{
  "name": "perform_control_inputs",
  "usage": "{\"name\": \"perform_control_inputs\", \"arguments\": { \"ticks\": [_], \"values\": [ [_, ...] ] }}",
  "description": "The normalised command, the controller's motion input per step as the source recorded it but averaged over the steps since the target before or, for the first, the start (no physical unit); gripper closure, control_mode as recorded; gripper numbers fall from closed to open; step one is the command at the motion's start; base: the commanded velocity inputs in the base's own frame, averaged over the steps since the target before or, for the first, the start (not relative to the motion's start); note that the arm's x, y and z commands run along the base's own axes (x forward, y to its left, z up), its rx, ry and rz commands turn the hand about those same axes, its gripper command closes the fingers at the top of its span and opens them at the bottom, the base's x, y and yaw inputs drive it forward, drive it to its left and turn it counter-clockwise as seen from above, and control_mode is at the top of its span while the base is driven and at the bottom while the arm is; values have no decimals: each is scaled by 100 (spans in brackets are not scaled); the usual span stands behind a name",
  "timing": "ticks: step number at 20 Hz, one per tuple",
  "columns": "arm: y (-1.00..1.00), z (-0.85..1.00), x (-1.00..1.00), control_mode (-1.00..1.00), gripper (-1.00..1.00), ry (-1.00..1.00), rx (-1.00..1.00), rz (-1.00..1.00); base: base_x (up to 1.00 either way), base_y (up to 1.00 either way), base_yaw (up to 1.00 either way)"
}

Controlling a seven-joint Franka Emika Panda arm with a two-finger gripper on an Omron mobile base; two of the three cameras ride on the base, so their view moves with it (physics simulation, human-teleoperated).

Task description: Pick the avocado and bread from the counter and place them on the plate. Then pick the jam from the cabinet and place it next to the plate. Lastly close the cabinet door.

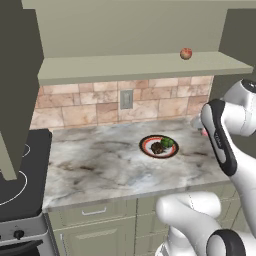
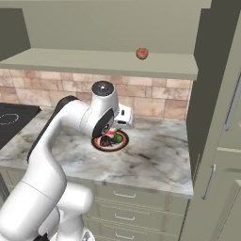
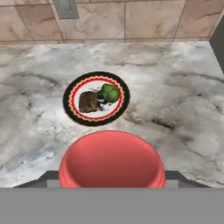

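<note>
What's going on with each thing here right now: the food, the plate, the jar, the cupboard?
avocado: on the plate, touching the bread.
bread: on the plate.
plate: flat on the counter, holding both foods.
jam: held in the end effector above the counter, near the plate.
red apple: resting on the cabinet shelf.
cabinet door: open.

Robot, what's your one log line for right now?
held: small red jam jar in jaws | round red-and-black-rimmed plate: glossy green avocado + dark brown bread | location: above marbled counter | cabinet door: open
</note>
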Motion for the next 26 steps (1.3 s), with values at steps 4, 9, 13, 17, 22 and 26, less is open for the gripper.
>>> {"name": "perform_control_inputs", "arguments": {
  "ticks": [4, 9, 13, 17, 22, 26],
  "values": [
    [-12, -6, 24, -100, 100, -7, 0, 15, 0, 0, 0],
    [-27, 0, 20, -100, 100, -10, 0, 20, 0, 0, 0],
    [-23, -3, 17, -100, 100, -8, 0, 20, 0, 0, 0],
    [-8, -13, 17, -100, 100, -4, 0, 19, 0, 0, 0],
    [-4, -21, 15, -100, 100, 0, 0, 17, 0, 0, 0],
    [-3, -24, 8, -100, 100, 0, 0, 14, 0, 0, 0]
  ]
}}
